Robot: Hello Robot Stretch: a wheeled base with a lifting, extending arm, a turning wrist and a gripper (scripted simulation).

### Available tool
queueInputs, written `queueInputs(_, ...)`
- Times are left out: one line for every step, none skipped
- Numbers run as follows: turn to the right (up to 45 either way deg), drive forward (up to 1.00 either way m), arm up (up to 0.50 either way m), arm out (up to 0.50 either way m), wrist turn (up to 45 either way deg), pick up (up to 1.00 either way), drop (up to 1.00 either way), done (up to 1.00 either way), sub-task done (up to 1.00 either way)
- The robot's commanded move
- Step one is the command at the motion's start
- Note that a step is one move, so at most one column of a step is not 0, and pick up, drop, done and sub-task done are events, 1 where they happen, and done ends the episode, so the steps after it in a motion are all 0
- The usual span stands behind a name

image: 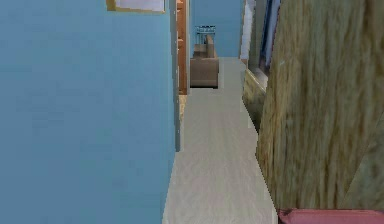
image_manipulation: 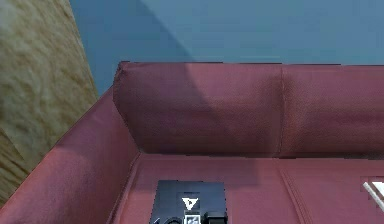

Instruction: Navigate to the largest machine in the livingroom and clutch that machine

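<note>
In the arm side view the arm's dark end (image_manipulation: 192, 200) with its white marked squares rises over the seat of a dark red sofa (image_manipulation: 200, 110) at the bottom edge. The gripper (image_manipulation: 163, 219) is barely in frame just left of the squares. Its far end is cut off, so I cannot tell whether it holds anything. No machine can be made out on the sofa. In the forward view, far down the passage, a small bluish-white object (image: 207, 40) stands on a low brown cabinet (image: 204, 72); what it is cannot be told.
A blue wall (image: 85, 110) bounds the passage's left side and a tall brown rough-textured panel (image: 325, 110) its right, with pale floor (image: 215, 150) between. The sofa's corner (image: 330, 216) pokes in at bottom right. A white item (image_manipulation: 375, 190) lies on the sofa seat.
</note>
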Motion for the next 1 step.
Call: queueInputs(0.0,0.0,0.0,0.0,45.0,0.0,0.0,0.0,0.0)
